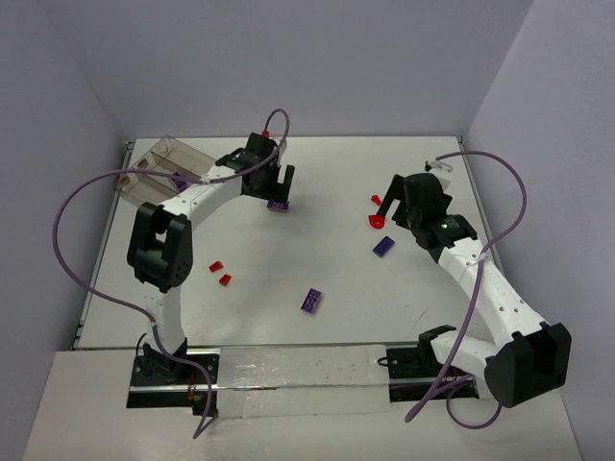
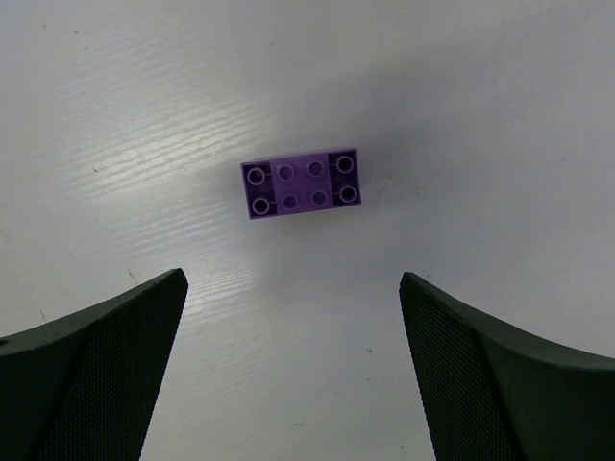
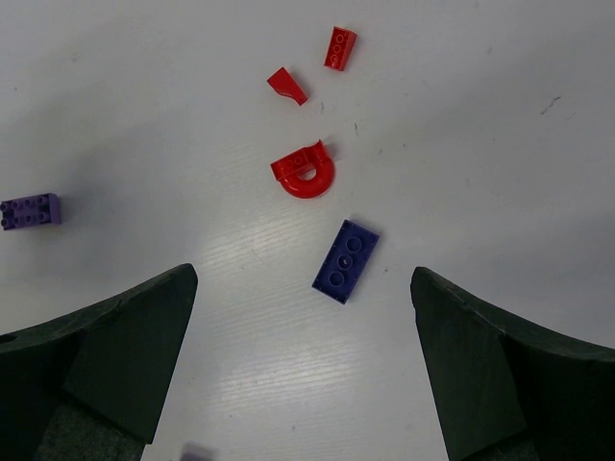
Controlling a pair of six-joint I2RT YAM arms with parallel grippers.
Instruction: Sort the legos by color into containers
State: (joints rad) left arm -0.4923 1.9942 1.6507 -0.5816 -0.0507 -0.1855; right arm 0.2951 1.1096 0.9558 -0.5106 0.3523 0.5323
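at the table's (image 1: 336,163) far-left corner: clear brownish tray (image 1: 144,165), dividers visible, contents not readable from above. a purple bit (image 1: 179,180) sits at its near edge by the left arm, can't tell if it's in or out.

left gripper (image 1: 276,184) is spread wide, holding nothing, hovering over a light purple brick (image 2: 301,182). the brick is flat on the table, studs up, ahead of the fingers (image 2: 106,365) and touching neither.

right gripper (image 3: 303,283) is also spread wide, empty. ahead of it, roughly centred between the fingers, is a dark purple plate (image 3: 346,260). just beyond that is the red rounded piece (image 3: 306,173), close but apart. further out: a red wedge (image 3: 286,84) and a red studded brick (image 3: 339,48), near each other. the light purple brick (image 3: 30,211) under the left gripper sits at the left edge of the right wrist view, well apart from the reds.

top view also shows a mid-table purple brick (image 1: 312,301) near the front, and a pair of small reds (image 1: 220,273) close together beside the left arm's elbow. nothing gripped, all of these loose on the table.
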